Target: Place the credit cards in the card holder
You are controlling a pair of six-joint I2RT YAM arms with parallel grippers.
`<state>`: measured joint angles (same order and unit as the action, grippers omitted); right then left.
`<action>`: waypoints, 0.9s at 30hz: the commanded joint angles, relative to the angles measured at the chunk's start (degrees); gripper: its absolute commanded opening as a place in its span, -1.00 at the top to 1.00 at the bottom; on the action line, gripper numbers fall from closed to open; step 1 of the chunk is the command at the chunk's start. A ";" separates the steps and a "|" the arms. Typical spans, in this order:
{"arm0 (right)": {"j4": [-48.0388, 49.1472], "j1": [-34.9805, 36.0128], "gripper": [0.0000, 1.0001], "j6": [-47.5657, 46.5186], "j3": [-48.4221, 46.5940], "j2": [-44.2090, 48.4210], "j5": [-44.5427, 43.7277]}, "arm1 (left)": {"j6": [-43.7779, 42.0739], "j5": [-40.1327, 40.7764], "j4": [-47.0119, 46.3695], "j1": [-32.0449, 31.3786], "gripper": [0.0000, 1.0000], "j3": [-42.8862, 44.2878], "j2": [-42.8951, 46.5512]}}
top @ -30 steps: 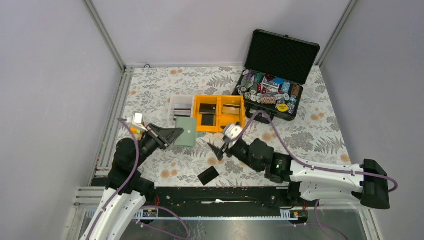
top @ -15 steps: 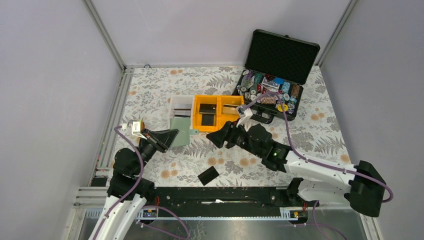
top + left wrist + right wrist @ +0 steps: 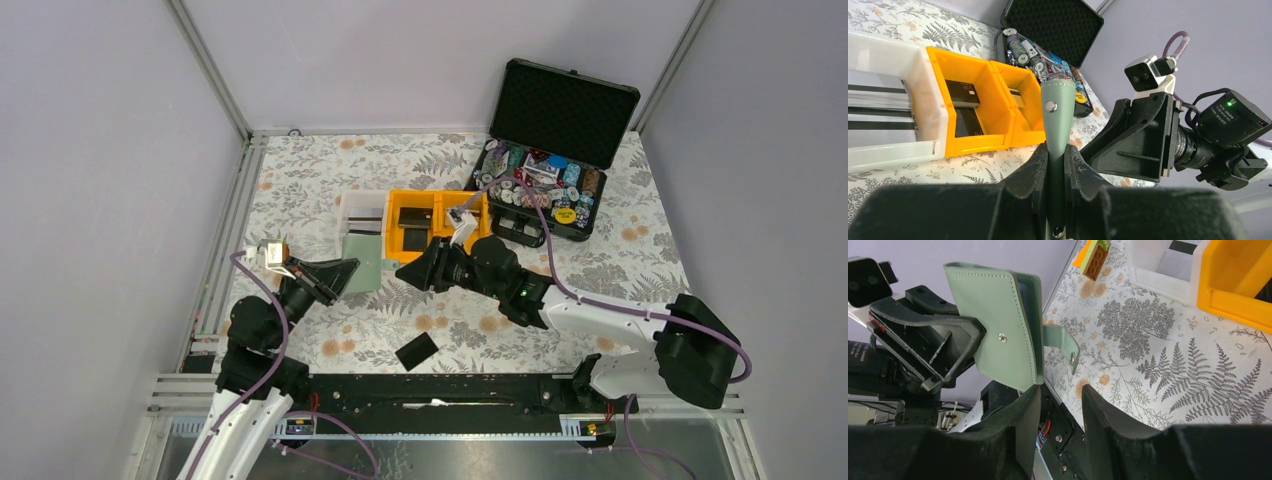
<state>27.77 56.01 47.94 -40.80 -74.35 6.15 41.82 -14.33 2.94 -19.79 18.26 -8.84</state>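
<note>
My left pincer (image 3: pixel 1055 150) is clamped on the left long edge of the card holder (image 3: pixel 1057 107), about midway along it, holding it up off the table (image 3: pixel 600 270) on edge, so its long axis runs up and away from my left wrist toward the yellow bin (image 3: pixel 437 196). Seen from my right wrist, the sage-green cover faces me. Its closed side is buried in the left pincer's grip and its free edge is turned toward my right pincer (image 3: pixel 1060 395). The strap (image 3: pixel 1062 342) curls off that free edge and hangs just above the gap between my right fingers. Those fingers stand apart with nothing between them. The holder lies straight ahead of my right pincer and a little to its left, close but not touching. I judge the right arm is the one placed to take the strap or the free edge and spread the cover, which looks shut or nearly so. No card is in either grip. A loose black card (image 3: pixel 416 351) lies flat on the table near my bases, between the two arms and nearer the right one, and more black cards (image 3: pixel 413 217) sit in the yellow bin beyond the holder.
</note>
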 commanded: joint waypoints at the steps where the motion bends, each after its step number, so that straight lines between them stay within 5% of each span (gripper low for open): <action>1: 3.61 -1.26 0.19 0.59 -2.77 -1.15 0.59 | 0.53 -1.50 -4.26 -0.07 1.00 -0.15 0.72; 17: 3.61 -3.10 0.34 -1.35 -5.23 -4.08 1.73 | 0.98 -0.94 -3.12 -0.03 1.00 0.28 1.67; 22: 3.93 -3.10 0.61 -1.36 -5.55 -4.83 2.63 | 1.02 -0.66 -3.12 -0.07 1.00 0.28 1.76; 27: 4.05 -3.10 0.68 -1.25 -5.79 -5.47 3.80 | 0.98 -0.37 -3.12 -0.06 1.00 0.11 1.70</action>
<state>29.23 53.28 47.35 -44.16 -79.05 7.73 42.50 -14.52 3.31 -19.79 17.89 -7.90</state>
